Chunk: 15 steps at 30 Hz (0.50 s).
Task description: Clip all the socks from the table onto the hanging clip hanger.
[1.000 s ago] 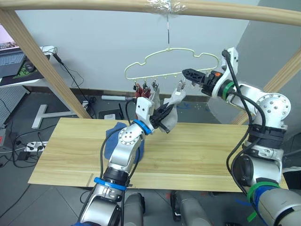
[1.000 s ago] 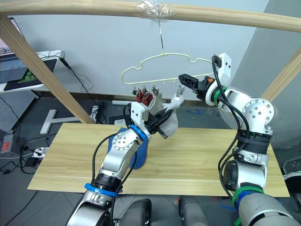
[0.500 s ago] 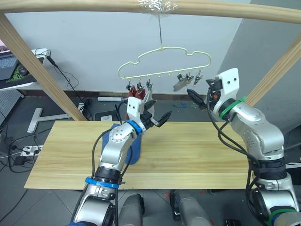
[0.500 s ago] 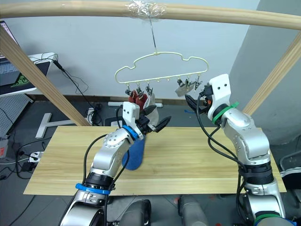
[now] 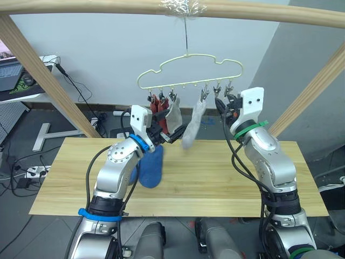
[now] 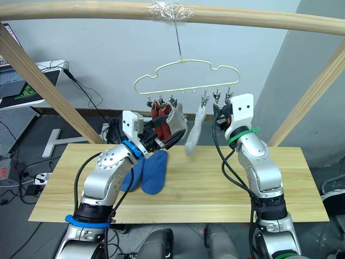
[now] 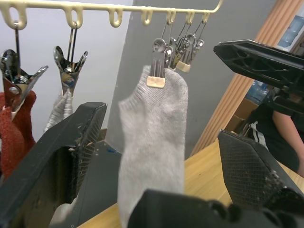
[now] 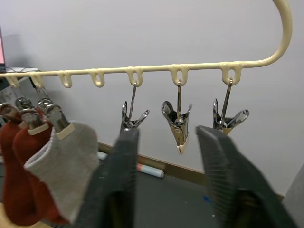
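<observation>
Left eye view: clip hanger [image 5: 188, 70] at 12 o'clock; two rust socks [image 5: 156, 105] and two grey socks [image 5: 193, 123] clipped on. Blue socks [image 5: 151, 167] on table [image 5: 215, 178]. Left gripper [image 7: 161, 156] jaws wide, empty. Right gripper [image 8: 171, 156] jaws apart, empty, near free clips [image 8: 178, 123].

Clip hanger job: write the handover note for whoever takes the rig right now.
Left gripper: open, empty, facing the hung socks.
Right gripper: open, empty, just below the free clips.
Clip hanger: two rust red socks and two grey socks clipped on.
Table: two blue socks lie near the left arm.
Done: four socks hung.
Left: clip both blue socks onto the free clips at the hanger's right end.
</observation>
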### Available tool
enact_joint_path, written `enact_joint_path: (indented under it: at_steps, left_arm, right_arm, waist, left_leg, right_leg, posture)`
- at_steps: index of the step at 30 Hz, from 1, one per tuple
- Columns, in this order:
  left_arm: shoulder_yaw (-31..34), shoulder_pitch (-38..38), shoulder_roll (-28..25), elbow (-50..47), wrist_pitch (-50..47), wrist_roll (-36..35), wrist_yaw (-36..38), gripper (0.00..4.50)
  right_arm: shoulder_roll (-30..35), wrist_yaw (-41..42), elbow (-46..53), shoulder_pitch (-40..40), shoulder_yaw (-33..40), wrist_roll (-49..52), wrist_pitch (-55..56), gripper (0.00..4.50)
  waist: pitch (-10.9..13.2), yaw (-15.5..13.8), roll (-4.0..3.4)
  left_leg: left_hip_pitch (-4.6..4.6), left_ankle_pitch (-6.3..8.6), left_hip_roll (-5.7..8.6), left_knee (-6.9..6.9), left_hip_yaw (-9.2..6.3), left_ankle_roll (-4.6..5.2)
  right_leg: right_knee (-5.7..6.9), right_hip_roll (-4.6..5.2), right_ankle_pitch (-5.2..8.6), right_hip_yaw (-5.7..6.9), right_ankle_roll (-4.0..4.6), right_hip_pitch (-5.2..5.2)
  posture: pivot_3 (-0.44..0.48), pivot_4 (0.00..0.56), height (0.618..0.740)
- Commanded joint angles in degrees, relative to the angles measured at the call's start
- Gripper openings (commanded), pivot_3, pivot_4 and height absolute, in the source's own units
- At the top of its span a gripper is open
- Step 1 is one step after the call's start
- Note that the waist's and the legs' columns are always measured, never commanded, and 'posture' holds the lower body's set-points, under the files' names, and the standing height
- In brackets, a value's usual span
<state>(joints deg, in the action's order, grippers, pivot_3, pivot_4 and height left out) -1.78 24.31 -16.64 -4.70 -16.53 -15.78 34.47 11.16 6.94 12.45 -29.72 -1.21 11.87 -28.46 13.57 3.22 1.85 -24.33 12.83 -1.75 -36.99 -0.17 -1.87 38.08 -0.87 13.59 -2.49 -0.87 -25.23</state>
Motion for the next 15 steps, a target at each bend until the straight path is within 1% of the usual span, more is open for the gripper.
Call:
enact_joint_path:
  at_steps: [1,3,4,10,15]
  left_arm:
    - [0.54,-0.05,-0.30,-3.81,-0.41,-1.11,-0.17,4.32]
    - [0.61,0.01,-0.36,-4.34,-0.73,-1.11,-0.31,4.32]
    - [0.63,-0.12,-0.41,-4.85,-0.90,-1.19,-0.34,4.32]
    - [0.59,-0.51,-0.64,-6.19,-1.50,-1.27,-0.13,4.32]
    - [0.41,-0.66,-0.76,-6.89,-1.92,-1.42,-0.05,4.32]
  right_arm:
    - [-0.79,-0.81,-1.13,-1.37,0.65,-1.72,2.63,1.28]
    - [-1.36,-1.27,-3.34,-2.06,0.91,-2.66,4.09,1.28]
    - [-1.64,-1.38,-4.03,-2.18,0.95,-2.94,4.57,1.28]
    - [-2.95,-1.54,-7.47,-3.12,0.50,-4.49,6.62,1.28]
    - [-4.00,-2.20,-13.48,-5.62,1.03,-5.63,9.45,1.28]
  waist:
    - [0.00,0.00,0.00]
    - [0.00,-0.01,0.00]
    - [0.00,0.00,0.00]
    - [0.00,-0.33,0.00]
    - [0.00,-0.46,0.00]
  left_leg:
    - [0.00,0.00,0.00,0.00,0.00,0.00]
    - [0.00,0.00,-0.01,0.00,0.00,0.00]
    - [0.00,0.00,-0.01,0.00,0.00,0.00]
    - [0.01,0.00,-0.02,0.02,-0.02,0.00]
    - [0.02,0.00,-0.01,0.00,0.01,0.00]
  right_leg:
    - [0.00,0.00,0.00,0.00,0.00,0.00]
    - [0.01,0.00,0.00,0.00,0.00,-0.01]
    - [0.01,0.00,0.00,0.00,0.01,-0.01]
    - [0.02,-0.01,-0.01,0.00,0.01,-0.01]
    - [0.03,-0.01,-0.01,0.00,0.01,0.00]
  posture:
    - [-0.062,0.213,0.740]
    - [-0.062,0.213,0.740]
    - [-0.008,0.222,0.740]
    - [-0.008,0.222,0.740]
    - [0.002,0.225,0.740]
